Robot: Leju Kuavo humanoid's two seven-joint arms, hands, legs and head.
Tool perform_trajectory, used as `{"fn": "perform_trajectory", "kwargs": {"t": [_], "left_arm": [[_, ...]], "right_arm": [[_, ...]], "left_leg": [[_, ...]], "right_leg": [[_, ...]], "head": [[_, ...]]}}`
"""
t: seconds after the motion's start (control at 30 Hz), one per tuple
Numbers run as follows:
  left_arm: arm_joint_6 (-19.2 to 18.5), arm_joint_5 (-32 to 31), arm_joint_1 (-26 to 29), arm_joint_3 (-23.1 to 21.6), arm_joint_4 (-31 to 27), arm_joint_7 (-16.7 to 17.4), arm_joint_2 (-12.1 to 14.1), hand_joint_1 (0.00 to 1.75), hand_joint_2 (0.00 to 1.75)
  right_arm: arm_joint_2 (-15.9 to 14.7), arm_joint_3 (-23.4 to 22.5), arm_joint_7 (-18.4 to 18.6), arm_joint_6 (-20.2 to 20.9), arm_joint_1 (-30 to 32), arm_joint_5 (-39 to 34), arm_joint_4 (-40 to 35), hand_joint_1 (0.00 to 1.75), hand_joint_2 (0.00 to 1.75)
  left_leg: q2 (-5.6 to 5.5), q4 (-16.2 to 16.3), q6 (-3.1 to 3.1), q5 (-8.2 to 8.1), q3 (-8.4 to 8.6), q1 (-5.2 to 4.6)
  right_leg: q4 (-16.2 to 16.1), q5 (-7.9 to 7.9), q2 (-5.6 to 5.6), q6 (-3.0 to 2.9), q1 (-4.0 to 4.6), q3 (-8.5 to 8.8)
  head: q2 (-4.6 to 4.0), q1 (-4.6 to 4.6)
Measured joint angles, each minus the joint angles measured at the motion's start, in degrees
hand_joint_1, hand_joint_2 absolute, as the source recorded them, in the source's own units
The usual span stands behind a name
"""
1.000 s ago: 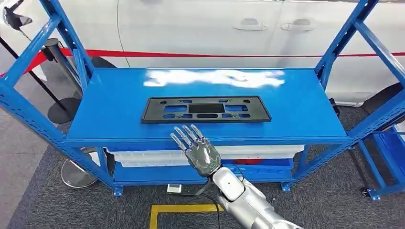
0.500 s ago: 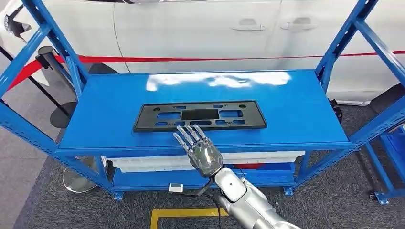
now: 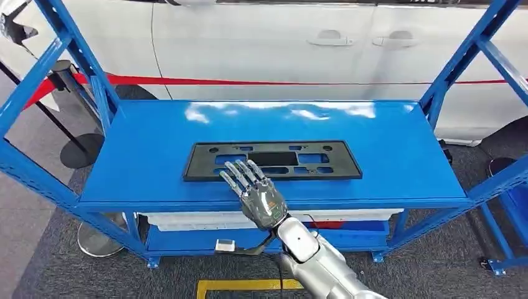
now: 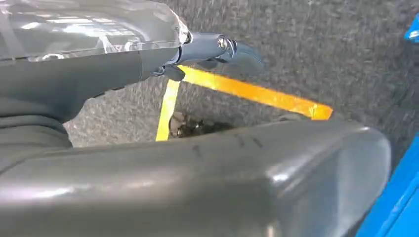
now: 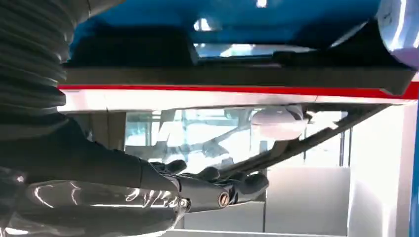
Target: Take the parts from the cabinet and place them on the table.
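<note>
A flat black plastic part (image 3: 299,160) with several cut-outs lies in the middle of the blue cabinet shelf (image 3: 386,149). My right hand (image 3: 255,193) reaches up from below with its fingers straight and apart. Its fingertips lie over the part's near left edge, and it holds nothing. In the right wrist view the same hand (image 5: 212,190) stretches out beneath the dark part and the blue shelf. My left hand (image 4: 197,49) hangs above the carpet, fingers extended and empty.
A white car (image 3: 261,43) behind a red barrier tape stands close behind the cabinet. Blue uprights (image 3: 75,56) frame both ends of the shelf. A white bin (image 3: 348,218) sits on the lower shelf. Yellow tape (image 3: 243,285) marks the carpet, and a round stand base (image 3: 99,240) sits at the left.
The camera has shifted slightly. My right hand has moved forward, from just short of the part to having its fingertips over the part's near edge.
</note>
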Motion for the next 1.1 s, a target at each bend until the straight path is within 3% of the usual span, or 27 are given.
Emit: {"fn": "perform_trajectory", "kwargs": {"t": [0.03,0.07,0.1,0.13,0.2,0.23,0.27,0.37,0.4,0.43,0.47,0.53,0.57,0.6,0.63,0.7,0.73,0.77,0.8,0.87,0.9,0.93,0.97,1.03,1.07,1.1], "left_arm": [[0.07,0.09,0.01,0.0,0.02,0.0,0.0,0.0,0.0],[0.07,0.18,0.11,0.0,0.02,0.0,0.02,0.0,0.0],[0.07,0.24,0.22,0.0,0.02,0.0,0.02,0.0,0.0],[0.07,0.31,0.27,0.0,0.02,0.02,0.0,0.0,0.0],[0.07,0.37,0.21,0.0,0.02,0.0,-0.09,0.0,0.0],[0.07,0.35,0.23,0.0,0.02,0.0,-0.09,0.0,0.0],[0.07,0.35,0.02,0.0,0.04,0.0,-0.09,0.0,0.0],[0.0,0.24,0.1,0.0,0.04,0.13,-0.09,0.0,0.0],[-0.04,0.18,0.01,0.0,0.06,0.13,-0.07,0.0,0.0],[-0.04,0.15,0.03,0.0,0.04,0.13,-0.07,0.0,0.0],[-0.07,0.15,0.02,0.0,0.07,0.15,-0.11,0.0,0.0],[-0.13,0.13,0.09,-0.02,0.04,0.15,-0.11,0.0,0.0],[-0.13,0.13,0.11,-0.02,0.07,0.15,-0.11,0.0,0.0],[-0.13,0.13,0.11,-0.02,0.07,0.15,-0.11,0.0,0.0],[-0.11,0.13,0.26,-0.02,0.07,0.18,-0.09,0.0,0.0],[-0.11,0.09,0.28,-0.02,0.07,0.17,-0.02,0.0,0.0],[-0.04,0.02,0.29,-0.02,0.09,0.15,-0.02,0.0,0.0],[0.07,-0.02,0.29,-0.02,0.2,0.07,-0.02,0.0,0.0],[0.0,-0.04,0.03,-0.04,0.22,-0.02,-0.02,0.0,0.0],[-0.2,-0.15,0.09,-0.09,0.22,-0.09,-0.02,0.0,0.0],[-0.22,-0.2,0.12,-0.13,0.22,-0.09,-0.04,0.0,0.0],[-0.31,-0.22,0.18,-0.26,0.22,-0.09,-0.09,0.0,0.0],[-0.31,-0.22,0.1,-0.46,0.22,-0.09,-0.09,0.0,0.0],[-0.39,-0.28,-0.02,-0.61,0.22,-0.22,0.02,0.0,0.0],[-0.48,-0.33,0.0,-0.72,0.22,-0.41,0.13,0.0,0.0],[-0.63,-0.39,0.04,-0.92,0.22,-0.48,0.18,0.0,0.0]], "right_arm": [[0.0,-0.11,-0.09,0.0,0.11,0.0,0.02,0.0,1.75],[0.0,-0.13,-0.24,0.0,0.17,-0.04,0.04,0.0,1.75],[0.02,-0.13,-0.44,0.0,0.13,-0.04,0.07,0.0,1.75],[0.09,-0.13,-0.52,0.0,0.02,-0.11,0.07,0.0,1.75],[0.24,-0.13,-0.52,0.0,-0.46,-0.13,0.07,0.0,1.75],[0.31,-0.15,-0.52,0.0,-0.76,-0.13,0.15,0.0,1.75],[0.48,-0.15,-0.52,0.02,-1.05,-0.17,0.26,0.0,1.75],[0.66,-0.22,-0.48,0.02,-1.11,-0.26,0.35,0.0,1.75],[0.81,-0.22,-0.46,0.0,-1.11,-0.26,0.35,0.0,1.75],[0.92,-0.24,-0.44,0.0,-1.12,-0.26,0.35,0.0,1.75],[1.12,-0.24,-0.44,0.0,-1.21,-0.26,0.35,0.0,1.75],[1.2,-0.22,-0.42,0.02,-1.11,-0.17,0.42,0.0,1.75],[1.2,-0.22,-0.41,0.02,-1.03,-0.15,0.52,0.0,1.75],[1.2,-0.22,-0.41,0.02,-0.91,-0.11,0.59,0.0,1.75],[1.2,-0.22,-0.41,0.02,-0.86,-0.11,0.65,0.0,1.75],[1.25,-0.22,-0.41,0.02,-0.92,-0.09,0.66,0.0,1.75],[1.25,-0.22,-0.35,0.02,-0.96,0.02,0.68,0.0,1.75],[1.25,-0.22,-0.09,0.02,-1.16,0.26,0.81,0.0,1.75],[1.25,-0.22,0.4,0.02,-1.29,0.56,0.92,0.0,1.75],[1.25,-0.2,1.31,0.02,-1.66,1.73,1.31,0.0,1.75],[1.25,0.02,2.87,0.02,-2.17,3.41,1.75,0.0,1.75],[1.25,0.33,4.66,0.02,-2.75,4.35,2.39,0.0,1.75],[1.18,0.94,6.7,0.04,-3.8,4.98,3.55,0.0,1.75],[0.63,2.5,10.22,0.72,-5.25,5.22,5.45,0.0,1.75],[0.16,3.69,12.03,2.11,-5.78,5.22,6.4,0.0,1.75],[-0.26,4.73,13.32,3.7,-6.33,5.22,7.26,0.0,1.75]], "left_leg": [[-0.03,0.01,0.14,-0.19,0.14,-0.03],[-0.09,0.03,0.12,-0.4,0.33,-0.03],[-0.16,0.04,0.06,-0.65,0.69,-0.03],[-0.23,0.04,-0.01,-0.99,1.2,-0.03],[-0.35,0.03,-0.33,-1.76,2.41,-0.04],[-0.34,-0.01,-0.57,-2.12,2.39,-0.04],[-0.4,0.32,-1.07,-2.44,2.51,-0.47],[-0.27,-0.27,-1.97,-2.68,2.75,-0.38],[-0.23,-0.08,-2.36,-3.1,2.7,-0.35],[-0.11,1.45,-2.56,-3.75,2.37,-0.19],[-0.11,5.01,-2.74,-5.54,0.57,-0.2],[-0.11,14.83,-3.19,-9.47,-4.85,-0.12],[-0.1,18.24,-3.31,-10.05,-7.04,-0.12],[-0.1,18.82,-3.35,-9.07,-7.96,-0.12],[-0.1,16.48,-3.28,-6.69,-7.33,-0.12],[-0.07,6.1,-2.89,0.08,-3.2,-0.12],[0.04,1.95,-2.51,1.66,-1.83,-0.16],[0.01,1.26,-2.29,0.92,-1.0,-0.6],[-0.04,1.13,-1.77,0.54,-1.04,-0.58],[-0.16,1.02,-1.39,0.32,-1.17,-0.62],[-0.12,0.45,-0.96,0.45,-0.85,-0.18],[-0.13,0.14,-0.77,0.54,-0.53,-0.04],[0.01,0.05,-0.33,0.48,-0.48,0.01],[0.01,0.06,-0.07,0.33,-0.45,-0.01],[-0.02,0.08,-0.01,0.27,-0.42,-0.01],[-0.08,0.12,-0.02,0.17,-0.34,0.0]], "right_leg": [[4.46,-1.27,0.01,0.14,-0.06,-2.73],[7.36,-1.37,0.0,0.2,-0.07,-4.9],[7.13,0.11,-0.02,0.2,-0.09,-5.54],[4.18,2.89,-0.02,0.08,-0.13,-4.73],[-6.38,9.59,-0.01,-0.57,-0.07,-0.36],[-9.6,10.26,0.01,-0.99,0.1,0.82],[-10.77,9.49,0.02,-1.15,0.41,1.47],[-10.62,8.97,0.24,-1.85,0.58,1.16],[-11.23,9.1,0.24,-2.26,-0.05,1.71],[-11.46,8.95,0.2,-2.57,-0.03,2.16],[-11.45,8.66,0.09,-3.04,-0.04,2.4],[-11.43,8.16,-0.06,-3.42,0.17,2.86],[-11.39,7.89,-0.06,-3.43,0.22,3.1],[-11.37,7.59,-0.02,-3.42,0.23,3.49],[-11.36,7.22,0.09,-3.36,0.23,4.03],[-11.21,6.4,0.23,-3.03,0.21,5.29],[-11.12,5.95,0.21,-2.77,0.21,5.59],[-10.74,5.67,0.26,-2.36,0.68,5.47],[-10.79,5.68,0.24,-2.15,0.59,5.23],[-11.11,5.6,0.16,-1.78,0.5,5.39],[-11.07,5.3,0.17,-1.41,0.82,5.52],[-10.14,4.59,0.21,-1.09,0.56,5.38],[-7.35,2.9,0.13,-0.85,0.56,3.83],[1.79,-0.87,0.15,-0.43,0.17,-1.04],[5.8,-1.92,0.14,-0.28,0.02,-3.42],[7.23,-1.47,0.13,-0.16,-0.11,-4.65]], "head": [[0.0,0.0],[0.0,0.0],[0.0,0.0],[0.0,0.0],[0.0,0.0],[0.0,0.0],[0.0,0.0],[0.0,0.0],[0.0,-0.02],[0.0,-0.02],[0.0,-0.02],[0.0,-0.02],[0.0,-0.02],[0.0,-0.02],[0.0,-0.02],[0.0,-0.02],[0.0,-0.02],[0.0,-0.02],[0.0,-0.04],[0.0,-0.02],[0.0,-0.02],[0.0,0.0],[0.0,0.0],[0.0,0.0],[0.0,0.0],[0.0,0.0]]}}
